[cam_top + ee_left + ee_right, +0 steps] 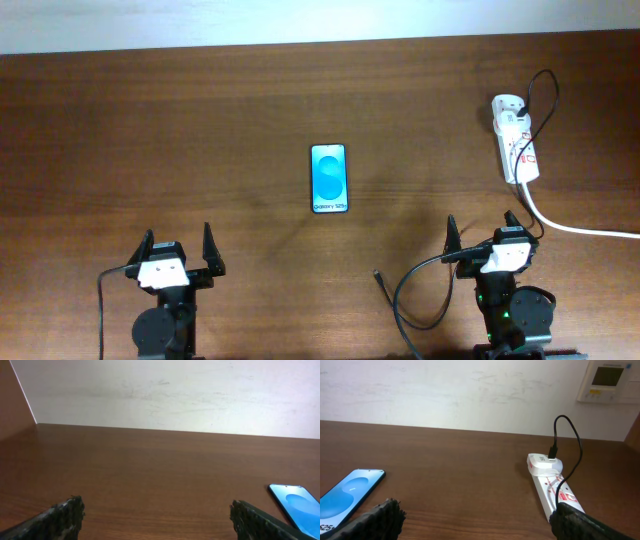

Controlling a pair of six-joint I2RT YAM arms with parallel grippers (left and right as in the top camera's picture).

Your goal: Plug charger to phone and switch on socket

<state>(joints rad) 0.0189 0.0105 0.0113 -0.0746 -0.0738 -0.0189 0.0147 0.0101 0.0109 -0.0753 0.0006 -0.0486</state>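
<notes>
overhead and wrist views, bench at rest. the phone [330, 178] lies flat, screen up and lit blue, near the middle of the table [200, 120], well apart from both arms; its long axis runs from near edge to far edge. the socket [516, 143] lies at the far right of the table, lengthwise in the same direction, with a white cord [580, 228] leaving its near end and running off to the right. the charger [553, 453] has its plug seated in the far end of the socket. its thin black cable arches up over the plug and drops back across the strip. from the near end of the strip it runs to the right arm, where it is lost to view. a small black connector tip [377, 272] lies loose on the wood between the arms, near the right one and not touching the phone. whether the socket's switch is on cannot be told. the left gripper [179, 233] sits low at the near left, fingers [65, 512] spread wide and holding nothing. the right gripper [482, 220] sits at the near right, fingers [382, 515] likewise parted and empty. a wall panel [607, 380] is mounted behind the socket.
</notes>
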